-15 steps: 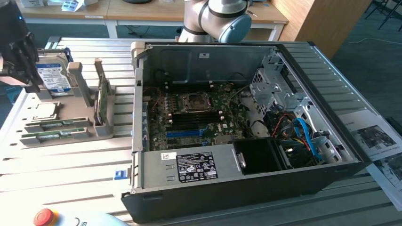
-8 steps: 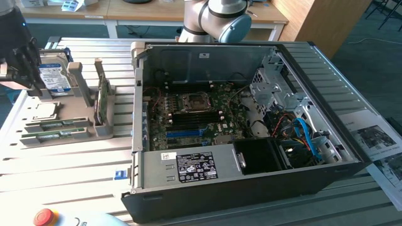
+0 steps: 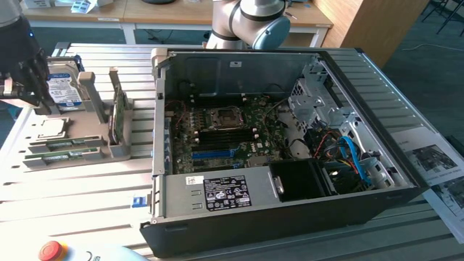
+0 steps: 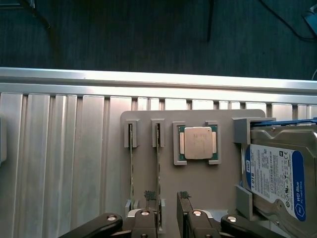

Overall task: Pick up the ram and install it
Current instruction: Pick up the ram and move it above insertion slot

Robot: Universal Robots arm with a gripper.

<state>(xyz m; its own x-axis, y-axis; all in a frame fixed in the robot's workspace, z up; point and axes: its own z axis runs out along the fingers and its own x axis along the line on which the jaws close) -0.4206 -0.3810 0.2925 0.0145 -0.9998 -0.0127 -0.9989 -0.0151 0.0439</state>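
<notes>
Two green sticks stand on edge in a gray holder [image 4: 225,148] on the tabletop [image 4: 59,148]. The ram [image 4: 158,163] beside the processor chip [image 4: 198,143] points its long axis straight away from the hand [image 4: 166,197]. The hand is open, and the ram's near end lies below the spread fingers, ungripped.

Long thin green ram stick [image 4: 158,168] shows edge-on, its flat faces hidden; boxy silver blue-labelled hard drive [image 4: 275,183] runs past the wrist view's edge.
</notes>
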